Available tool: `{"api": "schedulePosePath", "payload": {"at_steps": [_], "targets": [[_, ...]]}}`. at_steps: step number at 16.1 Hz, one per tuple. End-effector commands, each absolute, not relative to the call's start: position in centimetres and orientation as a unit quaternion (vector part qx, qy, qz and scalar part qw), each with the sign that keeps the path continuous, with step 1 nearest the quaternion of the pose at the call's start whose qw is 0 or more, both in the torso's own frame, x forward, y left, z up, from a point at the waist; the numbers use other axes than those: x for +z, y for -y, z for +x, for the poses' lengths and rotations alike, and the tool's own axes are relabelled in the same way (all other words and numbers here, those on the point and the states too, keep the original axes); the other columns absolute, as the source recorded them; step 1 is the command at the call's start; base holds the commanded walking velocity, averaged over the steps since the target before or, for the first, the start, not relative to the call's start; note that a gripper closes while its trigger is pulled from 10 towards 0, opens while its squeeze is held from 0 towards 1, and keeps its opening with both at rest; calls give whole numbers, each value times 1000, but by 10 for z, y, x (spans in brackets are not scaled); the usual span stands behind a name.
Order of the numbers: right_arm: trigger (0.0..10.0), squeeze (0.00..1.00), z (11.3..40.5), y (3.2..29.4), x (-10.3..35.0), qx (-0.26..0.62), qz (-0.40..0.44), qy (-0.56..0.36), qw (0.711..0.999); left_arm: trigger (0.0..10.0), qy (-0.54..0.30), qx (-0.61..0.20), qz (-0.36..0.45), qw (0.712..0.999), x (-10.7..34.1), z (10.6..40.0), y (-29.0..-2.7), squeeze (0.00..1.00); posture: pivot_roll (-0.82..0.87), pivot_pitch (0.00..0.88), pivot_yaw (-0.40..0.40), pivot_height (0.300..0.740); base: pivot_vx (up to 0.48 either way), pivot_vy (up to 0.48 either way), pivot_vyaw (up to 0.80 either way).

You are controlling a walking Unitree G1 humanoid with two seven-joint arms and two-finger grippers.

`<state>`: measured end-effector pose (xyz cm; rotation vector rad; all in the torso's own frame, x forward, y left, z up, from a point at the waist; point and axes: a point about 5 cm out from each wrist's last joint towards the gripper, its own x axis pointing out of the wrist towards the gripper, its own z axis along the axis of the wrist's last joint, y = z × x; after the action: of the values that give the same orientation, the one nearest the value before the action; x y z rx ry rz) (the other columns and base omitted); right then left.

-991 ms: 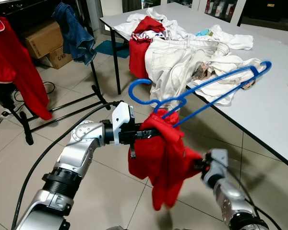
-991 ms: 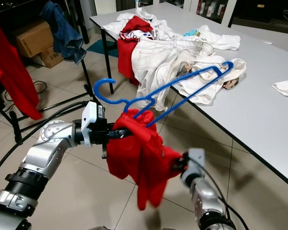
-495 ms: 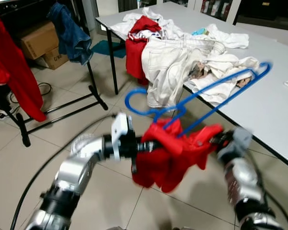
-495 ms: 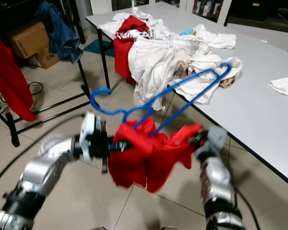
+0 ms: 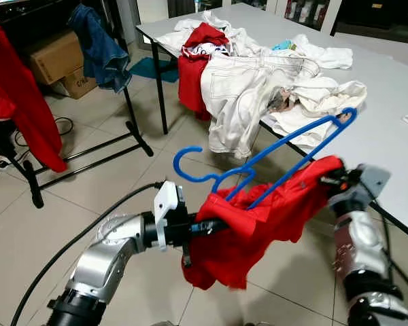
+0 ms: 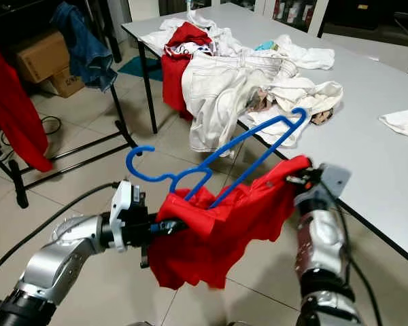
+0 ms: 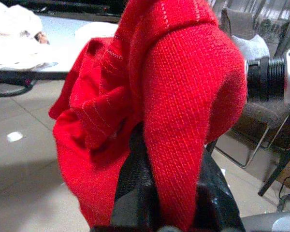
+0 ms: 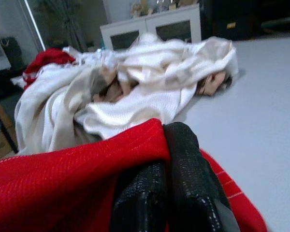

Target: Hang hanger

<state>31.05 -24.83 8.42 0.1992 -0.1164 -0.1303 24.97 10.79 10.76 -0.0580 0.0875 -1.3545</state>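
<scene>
Red knit garment (image 5: 258, 224) stretched between both grippers over open tiled floor (image 5: 27, 238), just off the table's near edge. Left gripper (image 5: 202, 227) clamped on the garment's left end; in the left wrist view the fabric bulges between its black fingers (image 7: 135, 188). Right gripper (image 5: 332, 178) pinched tight on the garment's right corner, fingers (image 8: 183, 179) pressed together with red cloth under them. Blue plastic hanger (image 5: 265, 153) sits tilted, lower part tucked into the garment near the left gripper, hook (image 5: 183, 166) pointing left, far shoulder raised toward the table.

Grey table (image 5: 387, 129) on the right, its front edge runs diagonally close to the right arm; laundry pile (image 5: 258, 75) of white and red clothes hangs over that edge. Clothes rack (image 5: 132, 122) with black legs to the left, denim garment (image 5: 98, 44) hanging on it; another red garment (image 5: 13, 95) hangs at far left. Floor between rack and table is free. Cardboard boxes (image 5: 58, 58) behind the rack; printing on the lower box too small to read. Black cable (image 5: 75, 238) trails by the left arm.
</scene>
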Motion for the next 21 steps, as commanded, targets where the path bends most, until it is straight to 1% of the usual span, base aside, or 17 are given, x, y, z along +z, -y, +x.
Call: {"api": "schedulePosePath", "payload": {"at_steps": [1,6,9,11,12,14,16,17,19,20,21], "targets": [[0,0,314,256,99,-80,106,91,987,10000,-33,-626,-20,779,112,249,-109,0,-86,0,29,740,0,0,0],[0,0,315,278,121,-126,101,139,977,10000,-45,-604,-25,795,102,244,-112,0,-88,0,33,740,0,0,0],[0,0,316,287,131,-147,91,156,973,10000,-54,-598,-26,799,97,242,-116,0,-86,0,32,740,0,0,0],[0,0,317,290,134,-152,89,160,971,10000,-64,-601,-26,796,94,239,-118,0,-86,0,32,740,0,0,0],[0,0,317,292,138,-156,88,165,970,10000,-77,-610,-29,788,89,233,-121,0,-85,0,31,740,0,0,0],[0,0,319,293,142,-158,85,171,969,9451,-94,-620,-16,778,82,227,-123,0,-85,0,31,740,0,0,0],[0,0,321,291,146,-158,84,179,968,10000,-113,-630,23,768,72,223,-125,0,-84,0,29,740,0,0,0],[0,0,322,290,149,-155,85,185,967,10000,-129,-633,39,762,67,221,-127,0,-84,0,29,740,0,0,0],[0,0,324,288,155,-148,89,196,965,10000,-151,-631,55,759,61,220,-131,0,-83,0,28,740,0,0,0],[0,0,324,286,160,-146,94,210,962,10000,-163,-611,64,772,56,224,-137,0,-83,0,28,740,0,0,0],[0,0,324,286,160,-146,94,210,962,10000,-163,-611,64,772,56,224,-137,0,-83,0,28,740,0,0,0]]}}
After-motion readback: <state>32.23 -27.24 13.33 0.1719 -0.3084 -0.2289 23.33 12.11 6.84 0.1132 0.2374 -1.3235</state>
